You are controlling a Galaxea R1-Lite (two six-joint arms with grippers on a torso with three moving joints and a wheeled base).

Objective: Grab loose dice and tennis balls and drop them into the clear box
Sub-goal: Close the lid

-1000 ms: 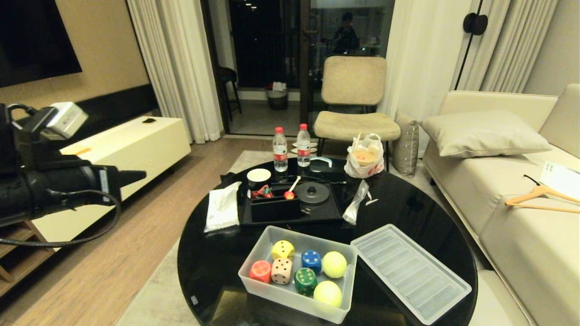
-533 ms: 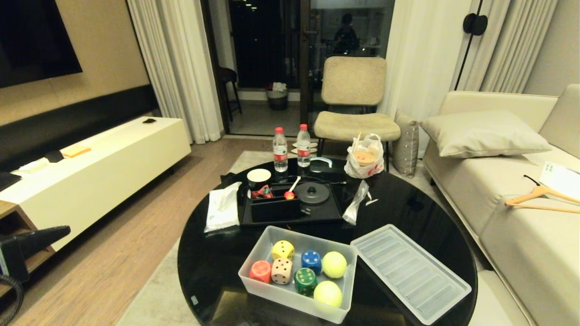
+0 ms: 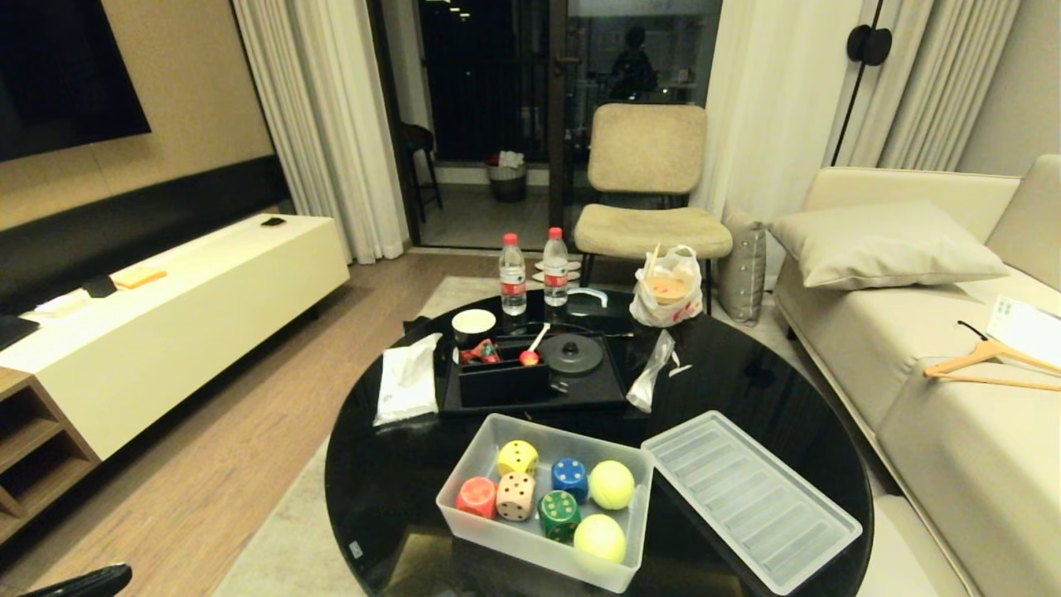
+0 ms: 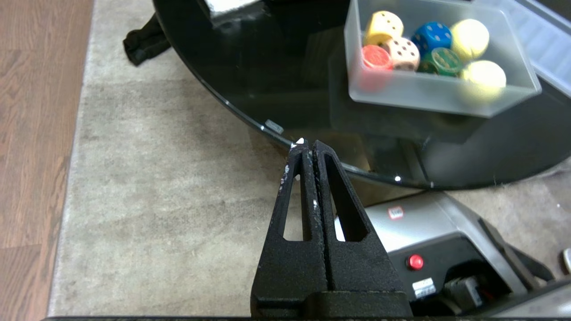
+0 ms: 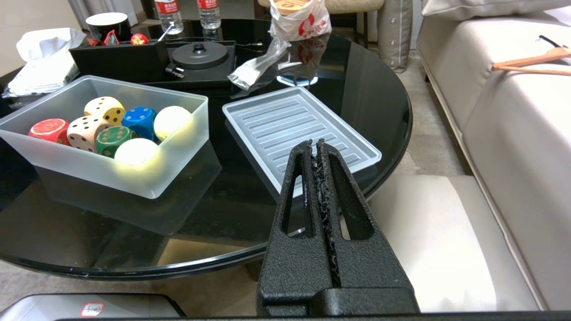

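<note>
Left gripper [image 4: 308, 149]: empty, fingers pressed together, held low beside the round black table [image 3: 390, 489], over the rug; only a dark tip is seen at the head view's lower left corner.
Right gripper [image 5: 317, 149]: empty, fingers closed, held near the table's near right edge.
Clear box [image 3: 497, 531]: set open on the table's near side; its ribbed lid [image 3: 750, 497] is laid flat just beside it.
Dice [image 3: 530, 489]: five, all inside the box.
Tennis balls [image 3: 611, 484]: two, inside the box with the dice.
Handling: all judged light; dice best pinched across flat faces, the fuzzy balls across the middle, as they may roll.
Views: the robot's base is shown only by the two wrist views.
Farther back: black tray, two bottles, chair.
</note>
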